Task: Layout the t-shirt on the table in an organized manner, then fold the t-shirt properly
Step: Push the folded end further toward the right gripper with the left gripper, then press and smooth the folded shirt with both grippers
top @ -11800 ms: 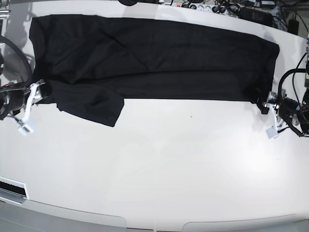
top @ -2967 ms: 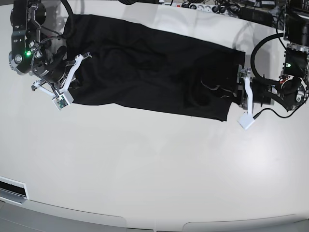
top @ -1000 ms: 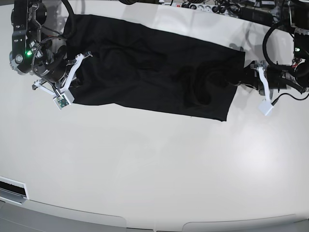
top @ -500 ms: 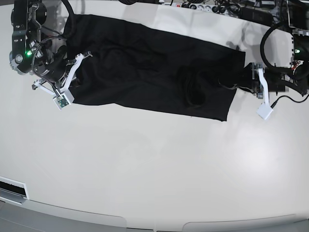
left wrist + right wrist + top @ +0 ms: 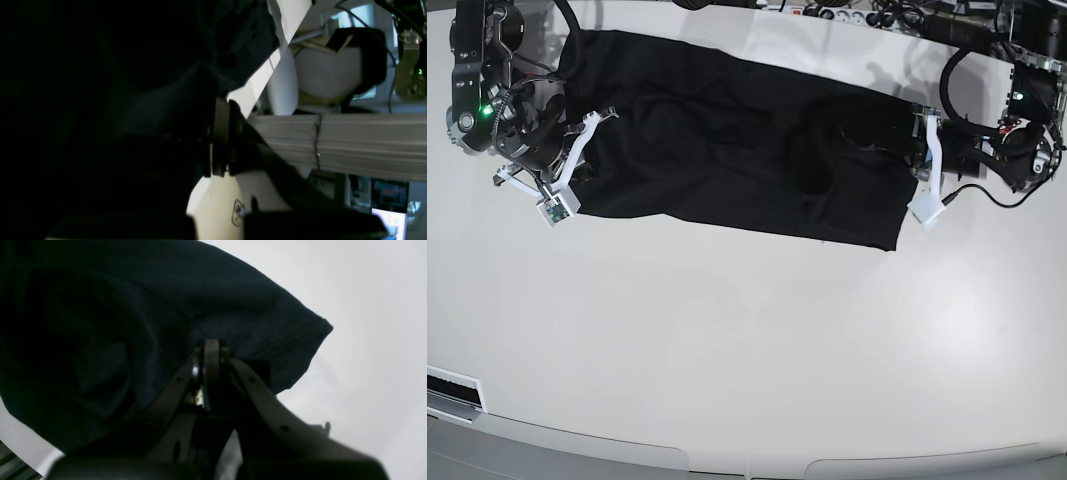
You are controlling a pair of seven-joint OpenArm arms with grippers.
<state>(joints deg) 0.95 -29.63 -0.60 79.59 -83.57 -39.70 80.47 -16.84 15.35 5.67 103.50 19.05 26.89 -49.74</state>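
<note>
The black t-shirt (image 5: 727, 140) lies as a long folded band across the far half of the white table (image 5: 727, 350). At its right end my left gripper (image 5: 915, 150) is shut on the fabric, which bunches into dark folds just to the left of it. The left wrist view shows the jaws (image 5: 220, 133) pressed together on dark cloth (image 5: 100, 100). My right gripper (image 5: 577, 160) is shut on the shirt's left edge. In the right wrist view its jaws (image 5: 208, 353) pinch the hem of the t-shirt (image 5: 133, 306) above the table (image 5: 367, 306).
Cables and power strips (image 5: 877, 15) run along the table's back edge. A dark slot (image 5: 452, 388) sits at the front left corner. Beyond the table edge the left wrist view shows a white chair-like shape (image 5: 327, 73) and screens.
My left gripper has moved left and slightly back, carrying the cloth it holds inward over the shirt, whose right end stays in place. The right arm has moved inward.
</note>
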